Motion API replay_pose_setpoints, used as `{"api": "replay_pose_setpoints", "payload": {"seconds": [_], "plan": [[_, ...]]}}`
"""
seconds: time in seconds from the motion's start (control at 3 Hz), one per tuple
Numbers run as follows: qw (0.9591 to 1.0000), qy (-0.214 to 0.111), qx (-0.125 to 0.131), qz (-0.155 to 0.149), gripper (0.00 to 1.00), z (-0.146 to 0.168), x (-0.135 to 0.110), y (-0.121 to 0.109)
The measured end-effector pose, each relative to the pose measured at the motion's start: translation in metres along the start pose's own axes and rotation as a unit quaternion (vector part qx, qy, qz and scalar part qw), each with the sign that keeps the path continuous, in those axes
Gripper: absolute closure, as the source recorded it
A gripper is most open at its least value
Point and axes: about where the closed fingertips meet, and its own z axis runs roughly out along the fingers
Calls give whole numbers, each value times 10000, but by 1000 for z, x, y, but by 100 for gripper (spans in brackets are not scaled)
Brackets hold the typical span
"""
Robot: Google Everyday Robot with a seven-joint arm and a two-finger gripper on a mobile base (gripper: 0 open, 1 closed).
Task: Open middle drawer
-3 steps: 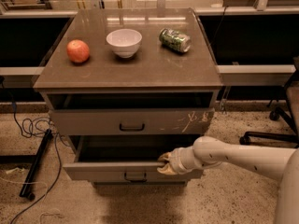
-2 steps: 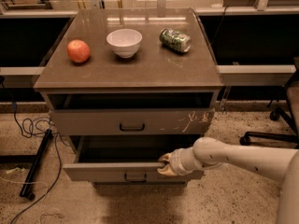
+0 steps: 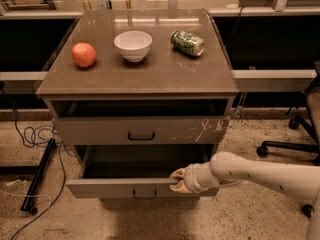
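The middle drawer (image 3: 107, 188) has a plain grey-brown front with a small black loop handle (image 3: 145, 194). It stands pulled out well past the scratched drawer (image 3: 100, 131) above it, and its dark inside shows. My gripper (image 3: 178, 180) comes in from the right on a cream arm (image 3: 260, 174). It sits at the top edge of the middle drawer's front, right of the handle, and clasps that edge: one finger inside the drawer, one over the front. The lowest drawer is hidden beneath.
On the cabinet top (image 3: 165, 74) are a red apple (image 3: 83, 54), a white bowl (image 3: 133, 45) and a green can (image 3: 187, 42) lying on its side. Cables (image 3: 35, 134) and a black bar (image 3: 39, 176) lie on the floor to the left. An office chair base (image 3: 287, 146) stands at the right.
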Motion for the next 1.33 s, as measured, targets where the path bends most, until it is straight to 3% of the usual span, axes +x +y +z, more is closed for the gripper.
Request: {"api": "replay_pose_setpoints", "payload": {"seconds": [1.0, 1.33], "plan": [[10000, 0, -1, 0, 11, 0, 0, 0], [10000, 0, -1, 0, 15, 0, 0, 0]]}}
